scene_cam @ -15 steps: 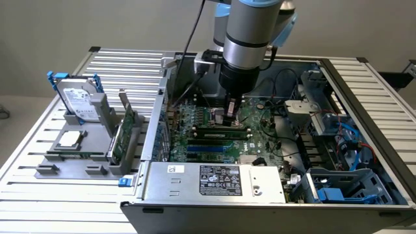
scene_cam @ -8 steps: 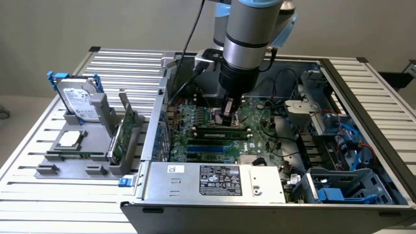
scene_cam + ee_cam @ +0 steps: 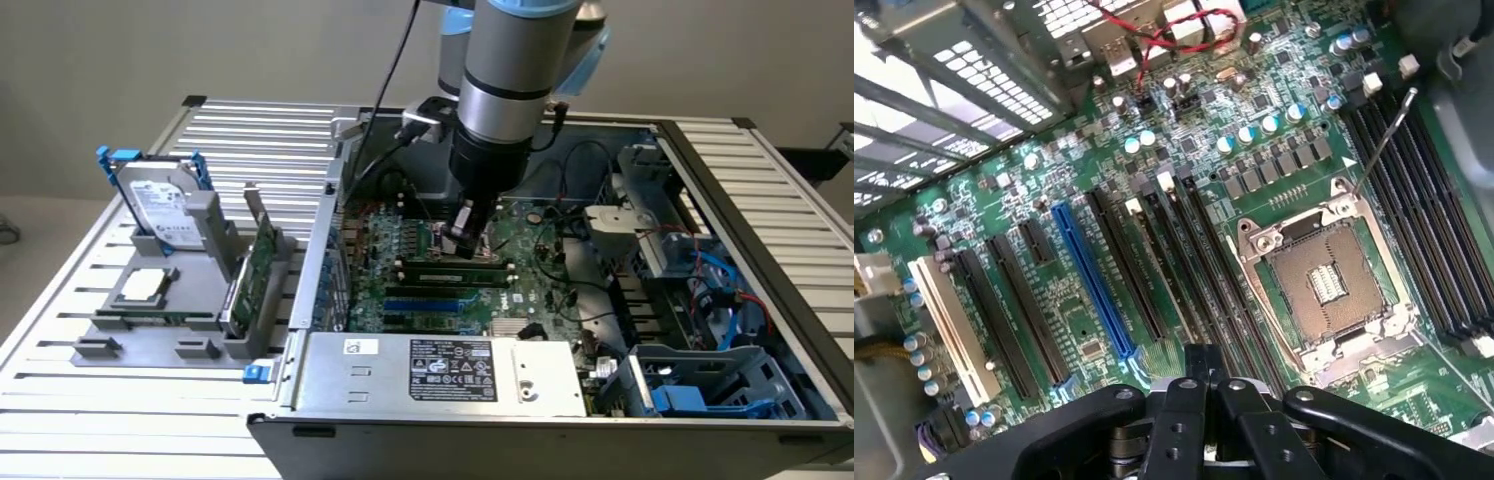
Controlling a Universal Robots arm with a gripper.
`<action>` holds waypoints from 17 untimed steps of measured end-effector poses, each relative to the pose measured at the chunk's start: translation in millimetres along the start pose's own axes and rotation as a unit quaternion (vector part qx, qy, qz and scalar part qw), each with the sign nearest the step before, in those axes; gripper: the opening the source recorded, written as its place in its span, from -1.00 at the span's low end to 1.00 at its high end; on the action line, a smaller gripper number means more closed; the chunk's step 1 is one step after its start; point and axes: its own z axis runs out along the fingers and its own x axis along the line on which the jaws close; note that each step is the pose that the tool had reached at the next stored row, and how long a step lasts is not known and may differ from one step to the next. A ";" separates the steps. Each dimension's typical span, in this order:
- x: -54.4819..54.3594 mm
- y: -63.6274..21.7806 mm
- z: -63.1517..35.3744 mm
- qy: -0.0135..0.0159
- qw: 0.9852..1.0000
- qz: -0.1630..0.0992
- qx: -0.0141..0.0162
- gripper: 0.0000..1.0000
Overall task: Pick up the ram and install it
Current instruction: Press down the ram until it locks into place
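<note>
The ram [image 3: 461, 268], a long thin green stick with dark chips, lies on a grey fixture outside the open computer case. My gripper [image 3: 467, 240] hangs straight down over the motherboard, fingers shut, with the tips at or above its slots. I cannot tell whether they touch. In the wrist view the shut gripper [image 3: 1201, 362] has nothing visible between its fingers and is over the long dark memory slots [image 3: 1189, 260], beside the bare processor socket [image 3: 1324, 280].
The silver power supply [image 3: 441, 370] closes off the case's near side. A drive cage with blue and red cables [image 3: 714, 290] fills the exterior view's right. A grey fixture [image 3: 160, 320] outside holds a hard drive [image 3: 158, 205] and a green card [image 3: 260, 270]. A blue slot [image 3: 1094, 280] and a red wire [image 3: 1174, 40] lie close by.
</note>
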 end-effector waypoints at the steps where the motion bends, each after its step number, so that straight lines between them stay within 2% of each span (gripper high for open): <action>1: 0.0 0.0 0.2 0.000 1.000 0.009 0.000 -0.79; 8: 0.0 0.0 0.7 -0.002 0.998 0.061 -0.001 -0.79; 12: 0.0 -0.1 0.9 -0.003 0.996 0.088 -0.001 -0.79; 17: -0.1 -0.1 1.0 -0.004 0.993 0.119 -0.001 -0.79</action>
